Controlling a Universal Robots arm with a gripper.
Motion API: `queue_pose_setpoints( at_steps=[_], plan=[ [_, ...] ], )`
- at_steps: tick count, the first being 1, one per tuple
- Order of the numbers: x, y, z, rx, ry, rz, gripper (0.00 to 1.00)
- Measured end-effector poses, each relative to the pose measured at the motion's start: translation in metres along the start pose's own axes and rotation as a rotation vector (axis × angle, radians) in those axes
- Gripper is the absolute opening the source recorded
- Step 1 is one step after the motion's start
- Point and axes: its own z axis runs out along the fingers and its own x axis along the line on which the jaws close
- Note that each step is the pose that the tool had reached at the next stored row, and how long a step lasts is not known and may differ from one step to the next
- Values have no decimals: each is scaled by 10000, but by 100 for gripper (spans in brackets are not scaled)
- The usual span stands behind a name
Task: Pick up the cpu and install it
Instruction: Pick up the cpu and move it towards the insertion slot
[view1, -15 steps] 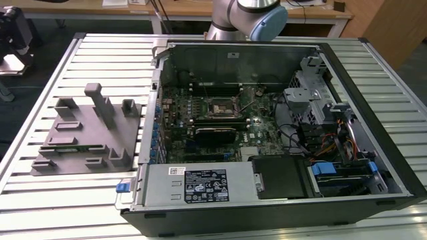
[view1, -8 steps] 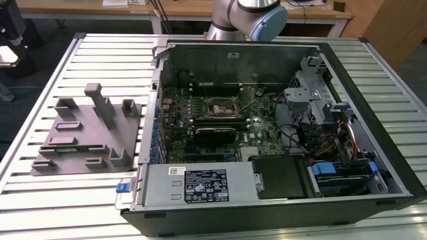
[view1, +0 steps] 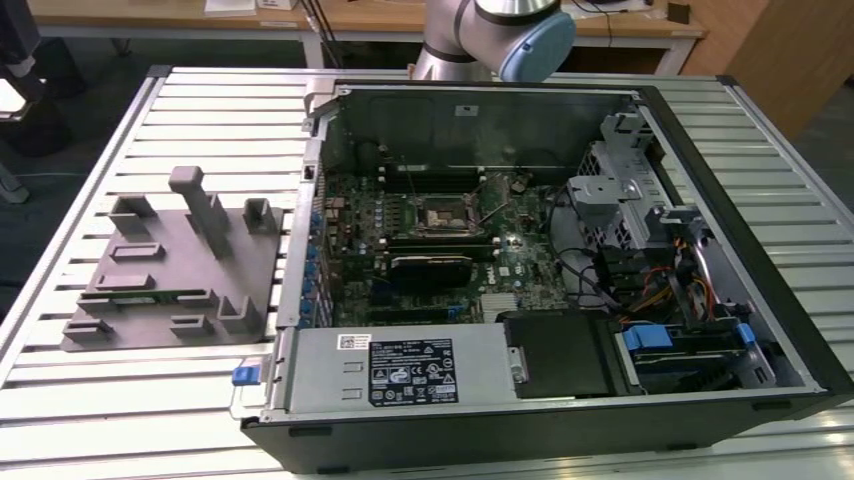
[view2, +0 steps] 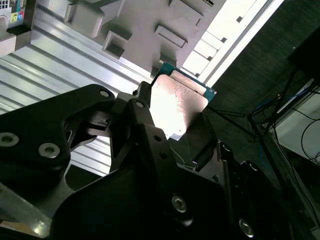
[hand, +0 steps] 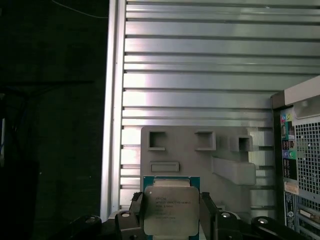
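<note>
Jaws stand closed to the chip's width, one on each of two opposite edges of the cpu (hand: 171, 210), so the gripper (hand: 172, 216) carries it by the rim alone. In both wrist views the silvery metal top (view2: 177, 100) is bare between the black fingers (view2: 136, 117). Holding it by the edges likely keeps the pads off both faces and leaves the underside free to meet the socket. The chip hangs clear above the grey plastic holder (hand: 190, 160), not touching it, and it is not yet in the machine.

Going from the exterior view's left, the grey plastic holder (view1: 167, 265) lies on the slatted table (view1: 134, 400), just beside the open computer case (view1: 534, 440). Its ribs and pockets look made to keep parts upright or flat for a straight lift. Inside the case a silver box (view1: 400, 370) with a black label lies along the near wall. Beyond it is the motherboard (view1: 400, 200), and on that the dark square socket frame (view1: 445, 217) with a hollow centre, facing up. Whether its latch is raised cannot be told. The arm (view1: 521, 30) rises behind the far wall. Toward the exterior view's right, loose cables (view1: 601, 280) and a drive cage (view1: 627, 190) crowd that side of the board.

The case walls ring the socket, so the clear approach appears to be from above; the cables near the board are the likeliest snag
</note>
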Motion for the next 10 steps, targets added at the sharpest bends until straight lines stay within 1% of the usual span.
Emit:
queue_pose_setpoints(
  at_steps=[3,10],
  plan=[
    [-3,1,0,0,0,1,53],
    [-148,1,2,1,0,1,53]
  ],
)
